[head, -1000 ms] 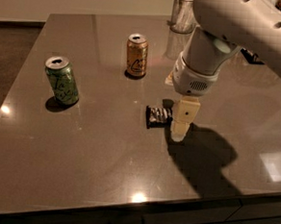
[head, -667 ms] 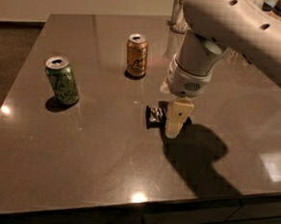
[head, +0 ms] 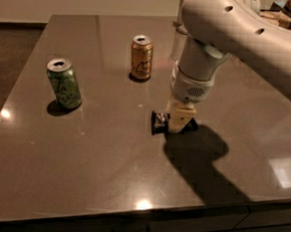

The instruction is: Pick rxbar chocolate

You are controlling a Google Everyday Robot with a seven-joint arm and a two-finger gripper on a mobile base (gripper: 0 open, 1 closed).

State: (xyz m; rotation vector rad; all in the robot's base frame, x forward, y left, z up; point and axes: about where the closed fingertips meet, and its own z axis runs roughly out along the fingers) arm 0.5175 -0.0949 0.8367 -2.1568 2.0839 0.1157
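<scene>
One rxbar chocolate (head: pixel 160 123) lies on the bench (head: pixel 81 173) right at the tips of the jaws, both ends poking out; whether the jaws grip it cannot be told.

One table (head: pixel 81 173), two drink cans, one green can (head: pixel 63 82) well to the left of the rxbar chocolate (head: pixel 160 123), one gold can (head: pixel 141 57) behind that bar, one rxbar chocolate only, one hand (head: pixel 179 125) down at its middle.
</scene>
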